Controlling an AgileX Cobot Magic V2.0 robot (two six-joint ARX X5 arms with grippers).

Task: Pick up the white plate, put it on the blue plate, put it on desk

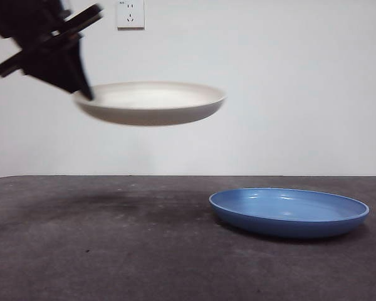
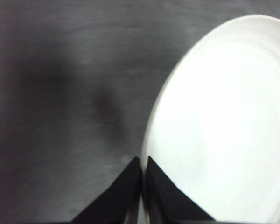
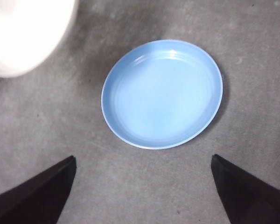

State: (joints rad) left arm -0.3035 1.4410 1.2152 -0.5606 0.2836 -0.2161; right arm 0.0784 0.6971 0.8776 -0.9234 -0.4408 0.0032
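Note:
The white plate [image 1: 151,102] hangs level high above the desk [image 1: 113,251], held by its left rim. My left gripper [image 1: 81,88] is shut on that rim; in the left wrist view its jaws [image 2: 142,168] pinch the plate's edge [image 2: 224,130]. The blue plate [image 1: 288,212] lies on the desk at the right, apart from the white plate and lower. In the right wrist view my right gripper [image 3: 144,186] is open and empty above the desk, with the blue plate [image 3: 162,93] in front of it and the white plate [image 3: 28,32] blurred at a corner.
A white wall with a power socket [image 1: 130,14] stands behind the desk. The white plate's shadow lies on the desk at the left [image 1: 113,204].

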